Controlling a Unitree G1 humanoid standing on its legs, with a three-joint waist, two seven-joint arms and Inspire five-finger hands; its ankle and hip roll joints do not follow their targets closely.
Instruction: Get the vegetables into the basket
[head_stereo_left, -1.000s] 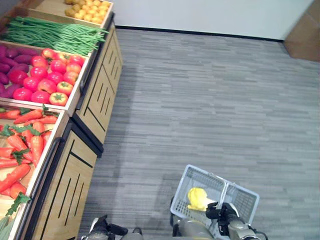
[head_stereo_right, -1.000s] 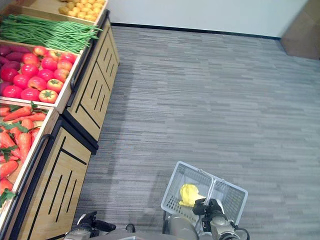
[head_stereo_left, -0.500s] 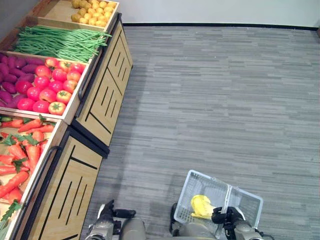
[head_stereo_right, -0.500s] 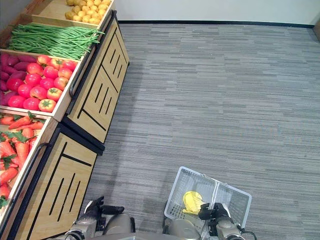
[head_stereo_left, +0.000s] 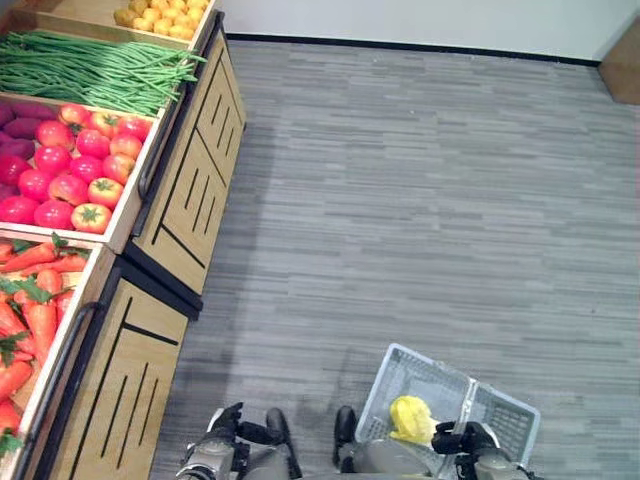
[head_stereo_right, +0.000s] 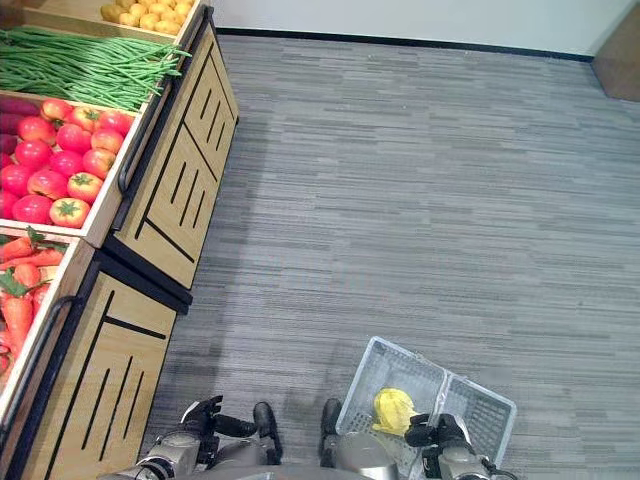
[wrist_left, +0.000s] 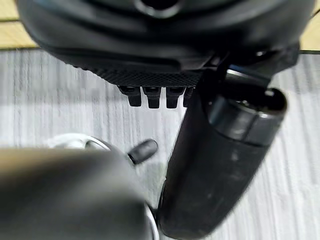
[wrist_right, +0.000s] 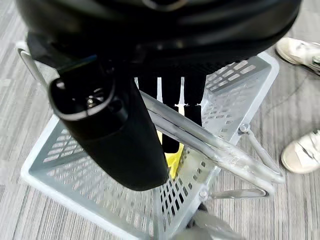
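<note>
**A:** What has changed over the last second?

**B:** Mostly the camera. The whole head view has swung, so the produce stand (head_stereo_left: 150, 250) sits further toward nine o'clock now, while the basket (head_stereo_left: 500, 415) hangs at about five o'clock, slightly further right than before. Nothing on the stand has moved in itself.

**A:** And the hands?

**B:** The right hand (wrist_right: 172, 107) has its fingers curled round the basket's metal handles (wrist_right: 220, 150), carrying it above the grey floor (head_stereo_left: 420, 200). The left hand (head_stereo_left: 222, 440) is at seven o'clock, empty, fingers spread open with the thumb sticking out; it has crept a little nearer the centre.

**A:** Where are the vegetables?

**B:** One yellow vegetable (head_stereo_left: 410, 420), probably a pepper, lies in the basket. The rest are in the stand's bins: carrots (head_stereo_left: 30, 310) at nine o'clock, tomatoes (head_stereo_left: 70, 165) at ten, green beans (head_stereo_left: 90, 65) and small yellow produce (head_stereo_left: 160, 15) toward eleven.

**A:** So what does that mean for the task?

**B:** I'd judge it as repositioning between picks. One item is in; the free hand looks ready to reach for another.

**A:** Anyone nearby?

**B:** A person's white shoes (wrist_right: 300, 150) show on the floor in the right wrist view.
</note>
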